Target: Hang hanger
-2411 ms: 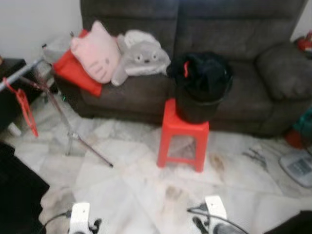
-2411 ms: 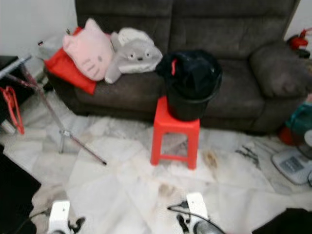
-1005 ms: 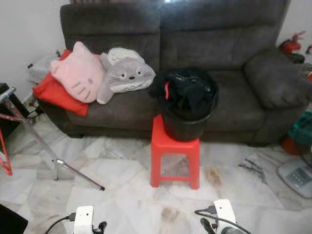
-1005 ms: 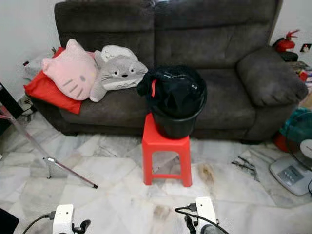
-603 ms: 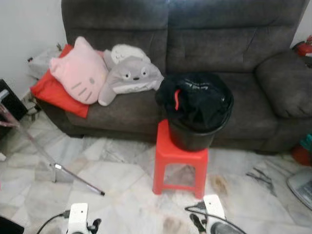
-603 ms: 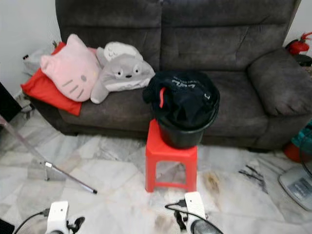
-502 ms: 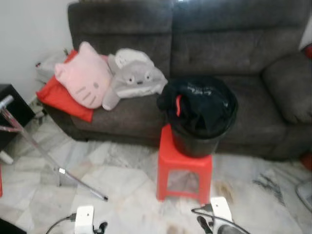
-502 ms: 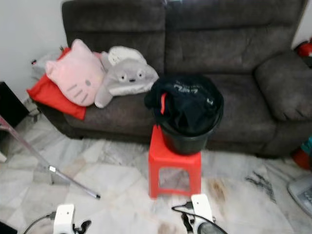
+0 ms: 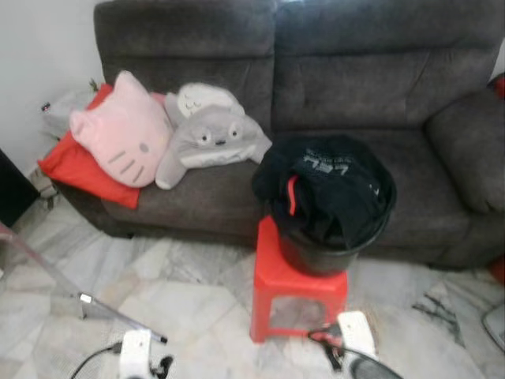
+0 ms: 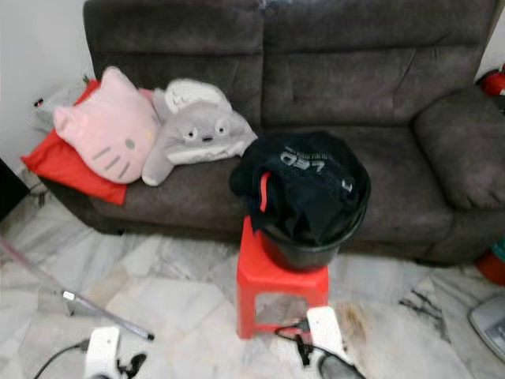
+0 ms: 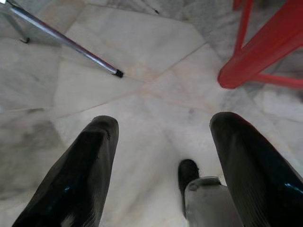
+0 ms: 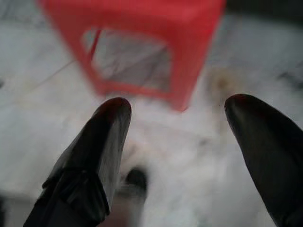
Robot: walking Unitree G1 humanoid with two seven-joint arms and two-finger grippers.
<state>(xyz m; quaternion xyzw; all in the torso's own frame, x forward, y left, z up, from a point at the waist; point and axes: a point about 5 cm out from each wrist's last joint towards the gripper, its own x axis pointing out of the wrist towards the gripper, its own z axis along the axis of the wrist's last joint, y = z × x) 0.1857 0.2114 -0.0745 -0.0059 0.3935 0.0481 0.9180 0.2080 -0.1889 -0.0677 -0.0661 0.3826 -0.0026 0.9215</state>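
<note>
We stand before a red stool [image 9: 298, 284] at the lower centre of the head views, and on it sits a black bucket [image 9: 319, 254] filled with dark clothes [image 9: 327, 185]. A short red piece [image 9: 292, 195] looks out of the clothes at the bucket's left side; we judge it may be part of the hanger, but we cannot tell for sure.

Both arms hang low at the bottom edge of the head views. The left gripper [image 11: 163, 165] has its two black fingers spread wide apart with nothing between them, above the marble floor [image 11: 142, 61]. The right gripper [image 12: 177, 156] is also spread wide and holds nothing, and it looks toward the stool's legs.

In our judgement the step in hand is the approach to the bucket. To do it well, we should come close enough that the bucket rim is in easy reach, then lift the right gripper above the rim, because it is the nearer one. We should take the red piece by a bare part, so the cloth does not come up with it.

Around us, the grey sofa [image 9: 347, 87] stands just behind the stool, with a pink cat cushion [image 9: 120, 142], a grey plush [image 9: 211, 136] and a red cushion [image 9: 67, 170] at its left end. A thin metal pole [image 9: 83, 298] lies slanted at the lower left, and its tip [image 11: 118, 73] is near the left gripper. A careless step could hit the pole or push the stool.
</note>
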